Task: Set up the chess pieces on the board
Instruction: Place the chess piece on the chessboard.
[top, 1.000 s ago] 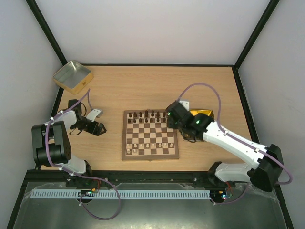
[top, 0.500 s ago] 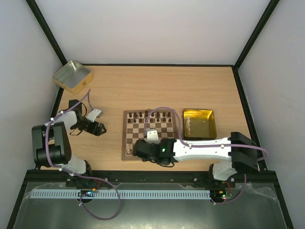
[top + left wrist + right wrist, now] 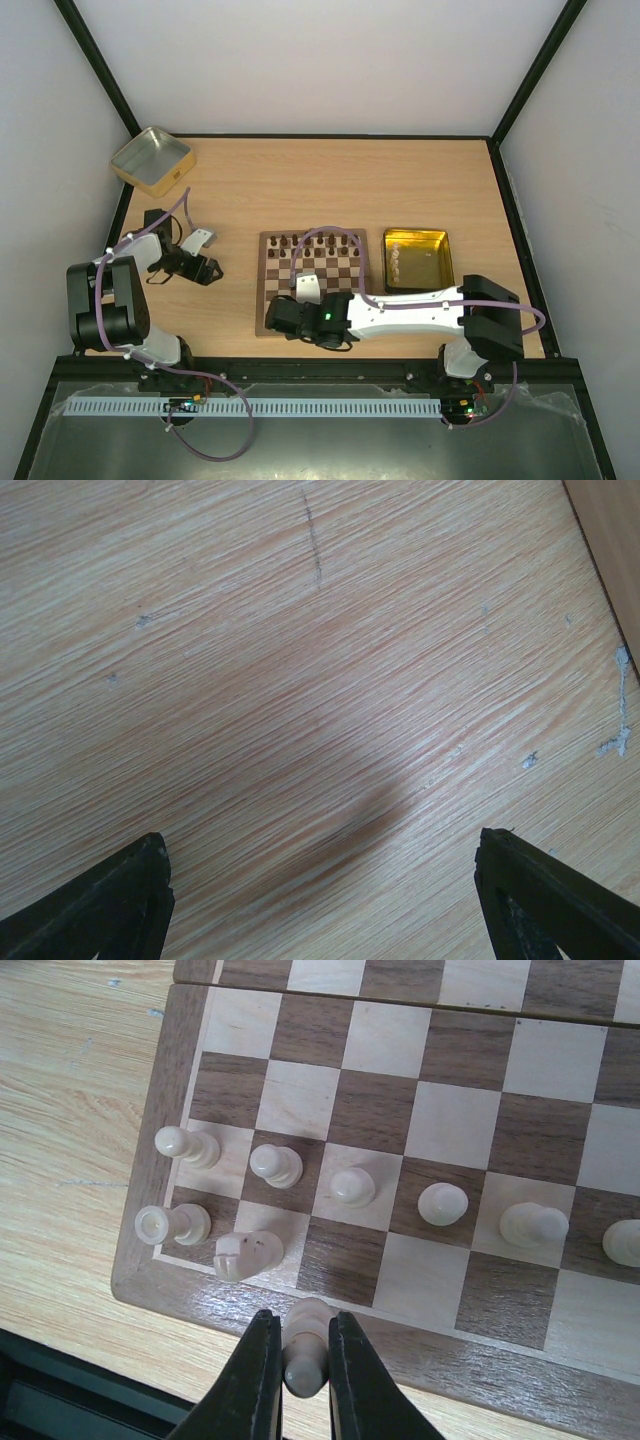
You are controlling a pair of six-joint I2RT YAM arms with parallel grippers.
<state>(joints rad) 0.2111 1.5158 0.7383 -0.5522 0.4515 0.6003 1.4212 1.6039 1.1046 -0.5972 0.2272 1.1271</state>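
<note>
Your right pincer (image 3: 303,1325) is clamped on a cream chessman (image 3: 306,1340) over the border of the board (image 3: 180,1060), toward the surface's near edge. Carry it onto the empty dark square beside the knight (image 3: 245,1255), lower it upright, then release. The left pincer (image 3: 320,845) stands apart.

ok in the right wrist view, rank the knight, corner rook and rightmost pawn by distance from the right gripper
1. knight, just up and left of the right gripper
2. rook, left corner square
3. pawn, far right edge
</note>
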